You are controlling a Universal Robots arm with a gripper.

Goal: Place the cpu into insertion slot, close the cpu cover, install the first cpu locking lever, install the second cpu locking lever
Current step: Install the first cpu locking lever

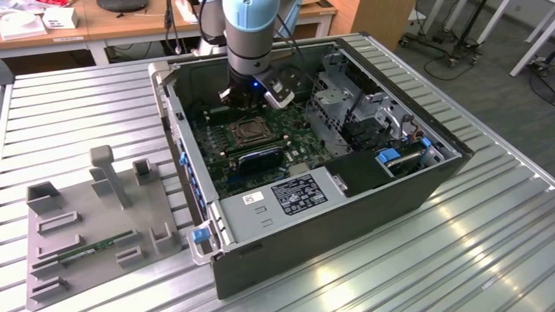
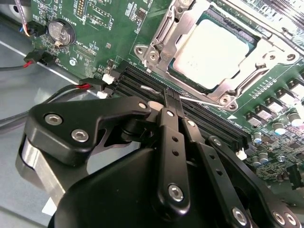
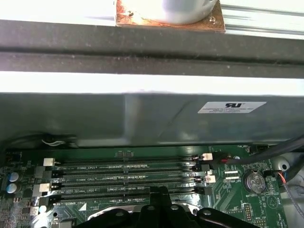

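The cpu, with its pale metal top, lies in the insertion slot on the green board inside the open computer case. The silvery cpu cover lies flat around it, framing the chip. A thin wire locking lever runs along the socket's edge beside the black memory slots, its hooked end sticking out by my fingertips. My gripper is shut, with its tips together right at that lever; I cannot tell whether they pinch it or only touch it. In the exterior view the gripper hangs just behind the socket.
The case wall stands close behind the memory slots. A coin battery and red and black cables lie beside the gripper. A metal drive cage rises on the exterior view's right. A grey fixture tray sits outside the case.
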